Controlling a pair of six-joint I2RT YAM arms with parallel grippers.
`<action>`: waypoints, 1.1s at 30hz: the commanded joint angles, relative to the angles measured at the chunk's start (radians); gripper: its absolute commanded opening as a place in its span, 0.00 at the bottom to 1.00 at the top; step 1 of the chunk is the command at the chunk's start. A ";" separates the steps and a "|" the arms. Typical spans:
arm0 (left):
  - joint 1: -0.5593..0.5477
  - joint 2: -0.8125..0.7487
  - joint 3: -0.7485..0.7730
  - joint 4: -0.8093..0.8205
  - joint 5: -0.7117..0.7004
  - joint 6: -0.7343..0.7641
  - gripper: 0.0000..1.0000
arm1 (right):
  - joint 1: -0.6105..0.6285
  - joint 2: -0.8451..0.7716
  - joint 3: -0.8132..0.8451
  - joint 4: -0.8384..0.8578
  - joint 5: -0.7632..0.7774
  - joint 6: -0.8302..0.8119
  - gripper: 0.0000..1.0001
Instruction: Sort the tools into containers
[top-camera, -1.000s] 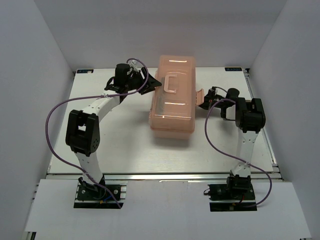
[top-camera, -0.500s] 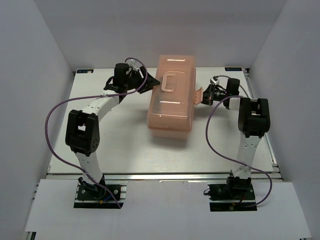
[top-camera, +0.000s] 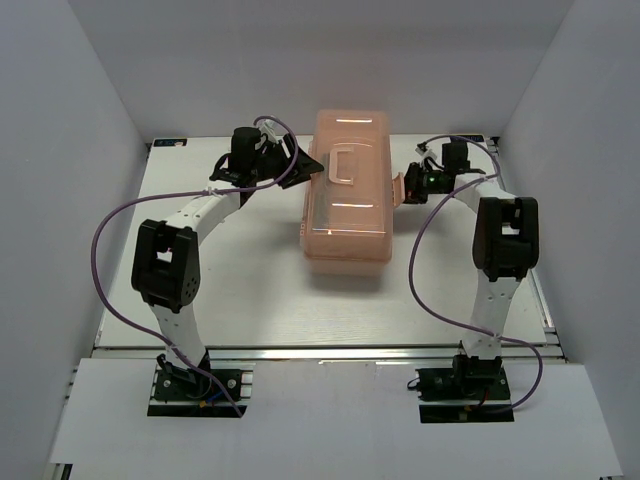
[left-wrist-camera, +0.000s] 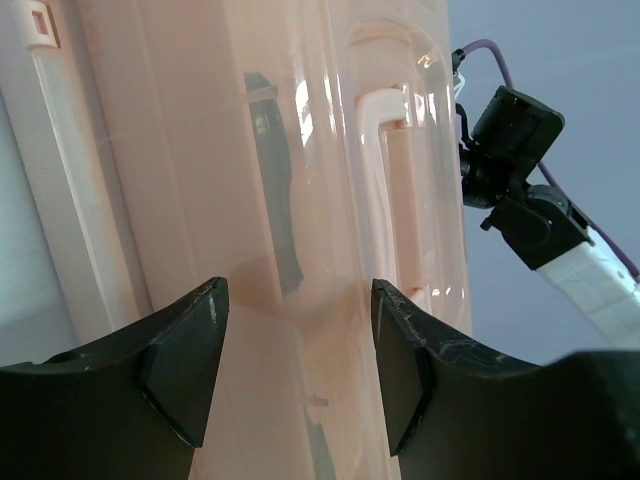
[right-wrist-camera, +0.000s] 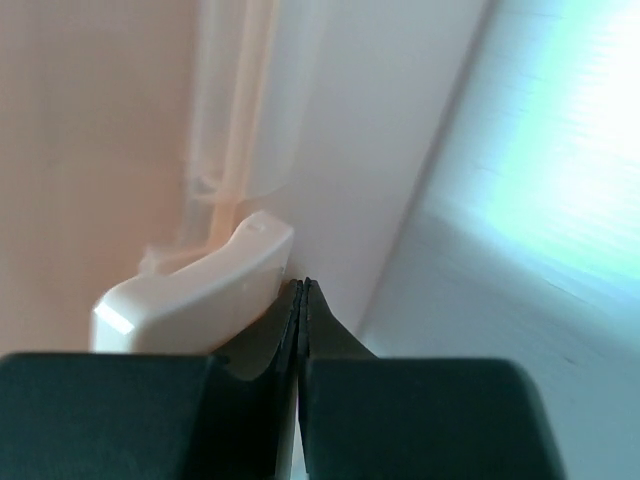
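- Over at the far middle of the table (top-camera: 250, 290) sits the pink toolbox (top-camera: 345, 215), lid shut, long side running near to far.
- Its handle (top-camera: 343, 163) lies flat on top of the lid, toward the far end.
- Left gripper (top-camera: 303, 166) is up against the toolbox's left side near the far end, and its arm bends in from the left.
- From the left wrist view the fingers (left-wrist-camera: 185, 365) are spread apart with nothing pinched between them, only the pink lid filling the gap. I honestly can't tell if the tips touch the plastic.
- Same view: a dark shape (left-wrist-camera: 275, 190), slim and long, shows through the see-through lid, so it's inside the box. It's too murky to say which tool it is.
- Right gripper (right-wrist-camera: 302, 288) is clenched tight, both fingers pressed together with nothing between them.
- Those closed tips sit right at the latch (right-wrist-camera: 195, 290), the pale tab sticking out of the toolbox's right side. They tuck just under its outer edge and look like they touch it.
- From overhead, the right arm reaches in from the right, its wrist level with the middle of the box.
- Purple cables (top-camera: 110, 260) loop off both arms.
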 joint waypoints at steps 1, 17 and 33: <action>-0.064 0.037 -0.001 -0.075 0.102 0.005 0.67 | 0.090 -0.078 0.086 -0.143 0.085 -0.103 0.00; -0.084 0.067 0.015 -0.063 0.123 0.007 0.67 | 0.334 -0.155 0.146 -0.275 0.768 -0.176 0.00; -0.086 0.055 -0.005 -0.047 0.134 0.010 0.67 | 0.344 -0.110 0.083 -0.216 0.695 -0.246 0.00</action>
